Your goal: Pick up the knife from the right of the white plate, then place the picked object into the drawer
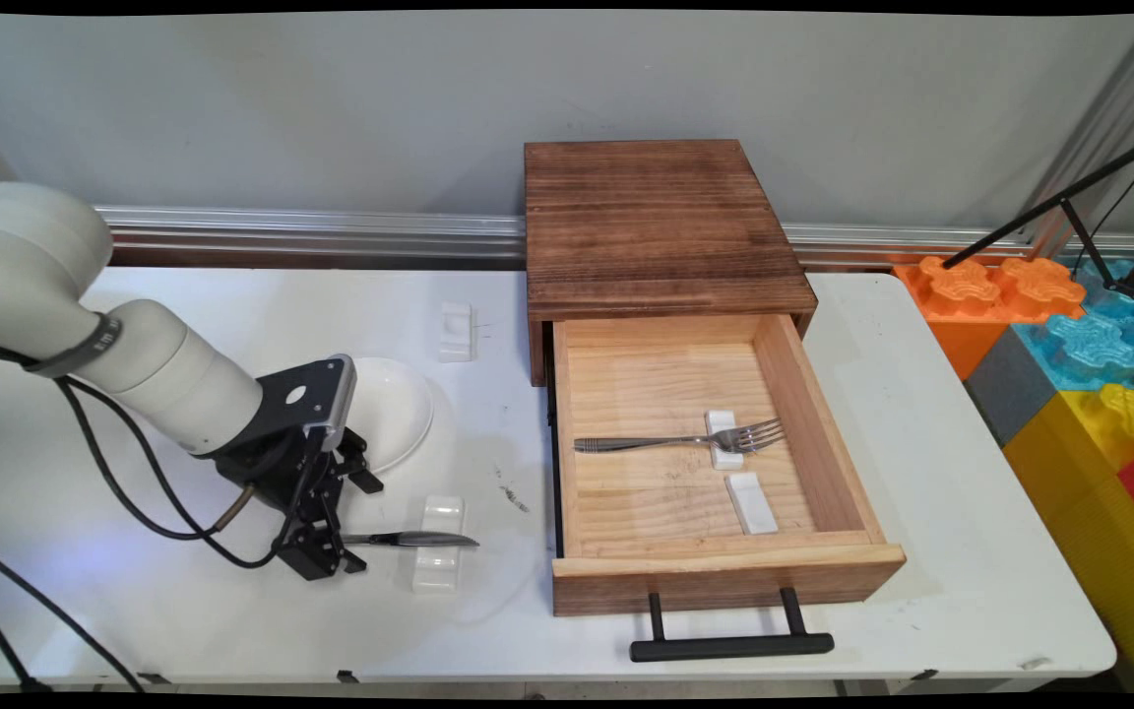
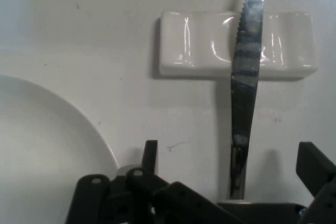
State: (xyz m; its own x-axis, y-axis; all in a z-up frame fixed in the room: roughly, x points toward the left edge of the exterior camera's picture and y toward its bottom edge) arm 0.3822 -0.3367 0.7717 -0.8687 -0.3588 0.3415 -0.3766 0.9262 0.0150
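Slim steel table knife lying across a white ceramic cutlery rest on the white desk, handle end between the black gripper fingers; whether clamped, cannot tell. Probably stiff, light, slippery; best taken by the handle. White round plate just beyond; open wooden drawer right.

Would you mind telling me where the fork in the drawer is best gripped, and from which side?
Grip the fork at mid-handle, from straight above: its tines rest on a white rest, the handle likely sits slightly raised, and the drawer walls block sideways approaches.
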